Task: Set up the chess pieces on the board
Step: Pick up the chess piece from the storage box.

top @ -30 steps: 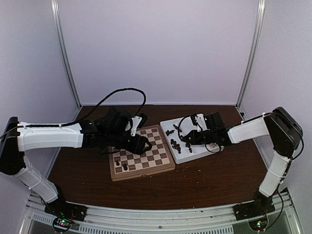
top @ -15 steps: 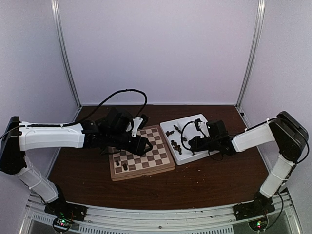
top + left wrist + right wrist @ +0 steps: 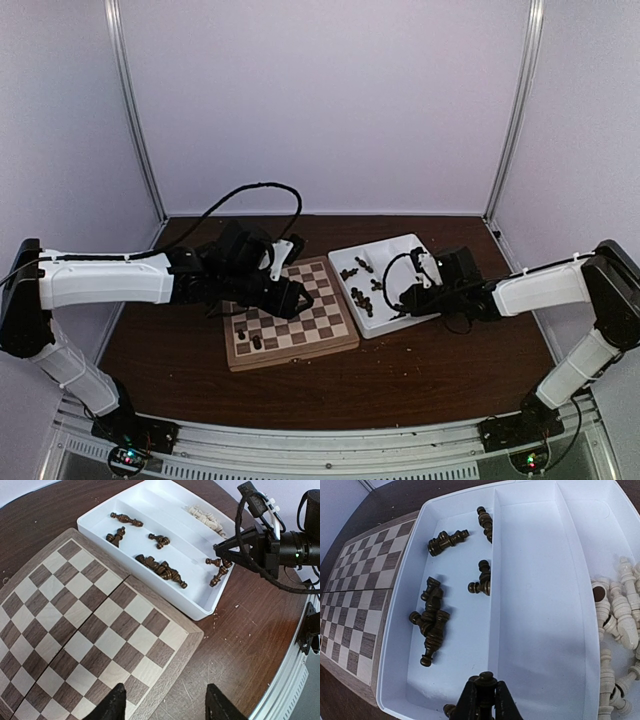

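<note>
Here, a dark chess piece (image 3: 485, 678) is gripped by the right jaws, lower centre. The left jaws are held apart, empty.

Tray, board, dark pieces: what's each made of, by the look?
The tray looks like moulded plastic: uniform white, smooth, rounded dividers, faint gloss. The board is wood: grain shows on the light and dark squares and the tan border, with a matte finish. The dark pieces are probably turned wood: dark brown, ringed profiles, slight sheen. Stain or varnish unclear.

Dark brown chess pieces (image 3: 432, 625) lie toppled in the white tray (image 3: 540, 605). My right end effector (image 3: 485, 686) pinches one dark piece (image 3: 485, 676). The checkered board (image 3: 95, 630) lies flat just beside the tray.
</note>
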Controlling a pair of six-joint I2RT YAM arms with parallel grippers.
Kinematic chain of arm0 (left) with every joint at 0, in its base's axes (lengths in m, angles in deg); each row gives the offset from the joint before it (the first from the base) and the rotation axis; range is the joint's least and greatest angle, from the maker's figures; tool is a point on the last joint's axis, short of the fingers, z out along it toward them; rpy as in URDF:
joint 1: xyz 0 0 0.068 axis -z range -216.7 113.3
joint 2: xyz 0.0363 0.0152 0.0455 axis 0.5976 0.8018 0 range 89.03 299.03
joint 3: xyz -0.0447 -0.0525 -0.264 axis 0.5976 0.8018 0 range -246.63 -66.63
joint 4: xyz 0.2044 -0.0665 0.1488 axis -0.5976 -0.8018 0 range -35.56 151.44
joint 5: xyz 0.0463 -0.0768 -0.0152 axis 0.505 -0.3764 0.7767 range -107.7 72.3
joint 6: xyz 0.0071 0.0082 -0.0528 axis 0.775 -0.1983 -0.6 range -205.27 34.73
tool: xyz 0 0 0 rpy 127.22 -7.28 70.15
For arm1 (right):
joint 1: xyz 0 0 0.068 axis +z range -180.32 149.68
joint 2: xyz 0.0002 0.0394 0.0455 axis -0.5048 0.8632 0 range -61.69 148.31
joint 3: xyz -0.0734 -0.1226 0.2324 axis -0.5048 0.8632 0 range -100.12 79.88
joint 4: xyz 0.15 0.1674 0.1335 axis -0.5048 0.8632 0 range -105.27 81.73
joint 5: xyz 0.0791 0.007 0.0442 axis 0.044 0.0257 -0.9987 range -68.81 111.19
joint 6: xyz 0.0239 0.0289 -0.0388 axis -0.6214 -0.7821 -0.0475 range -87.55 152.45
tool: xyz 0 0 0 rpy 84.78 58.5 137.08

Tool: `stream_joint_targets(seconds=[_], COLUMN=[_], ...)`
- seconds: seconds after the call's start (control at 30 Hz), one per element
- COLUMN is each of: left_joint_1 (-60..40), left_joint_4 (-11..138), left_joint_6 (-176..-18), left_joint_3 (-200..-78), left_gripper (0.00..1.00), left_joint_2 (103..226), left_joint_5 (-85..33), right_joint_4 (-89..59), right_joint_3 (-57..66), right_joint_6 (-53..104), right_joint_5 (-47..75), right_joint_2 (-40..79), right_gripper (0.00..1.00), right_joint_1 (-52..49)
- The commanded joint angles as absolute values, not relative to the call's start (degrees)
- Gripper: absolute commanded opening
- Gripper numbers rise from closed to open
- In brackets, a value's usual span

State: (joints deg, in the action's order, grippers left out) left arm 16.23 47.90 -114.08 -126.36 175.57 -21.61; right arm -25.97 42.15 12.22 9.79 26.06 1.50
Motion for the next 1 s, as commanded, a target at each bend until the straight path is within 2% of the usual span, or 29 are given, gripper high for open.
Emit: stream_joint_targets(seconds=[0.0, 0.27, 0.4, 0.53, 0.8, 0.97], left_joint_1=[16.0, 15.9, 15.9, 15.9, 16.0, 15.9], left_joint_4=[50.0, 48.8, 48.6, 48.4, 47.4, 47.6], left_joint_6=[-113.1, -112.6, -112.3, -112.0, -111.5, -111.8], left_joint_3=[-126.8, -126.7, -126.4, -126.7, -126.6, -126.4], left_gripper=[0.54, 0.54, 0.54, 0.54, 0.54, 0.54], left_joint_2=[175.8, 175.2, 174.8, 174.7, 173.5, 172.8], left_joint_5=[-21.6, -20.7, -20.1, -19.6, -16.8, -14.7], right_joint_4=[-23.5, -18.0, -10.5, -4.3, -5.7, -6.9], right_joint_3=[42.5, 40.3, 37.7, 34.6, 34.0, 32.6], right_joint_6=[13.0, 13.7, 13.9, 13.3, 15.9, 16.4], right_joint_5=[11.5, 12.0, 17.9, 30.3, 39.4, 39.9], right_joint_2=[25.2, 25.3, 24.0, 20.1, 12.8, 11.5], right_gripper=[0.01, 0.01, 0.0, 0.0, 0.0, 0.0], right_joint_1=[1.8, 1.7, 1.7, 1.7, 0.4, -0.1])
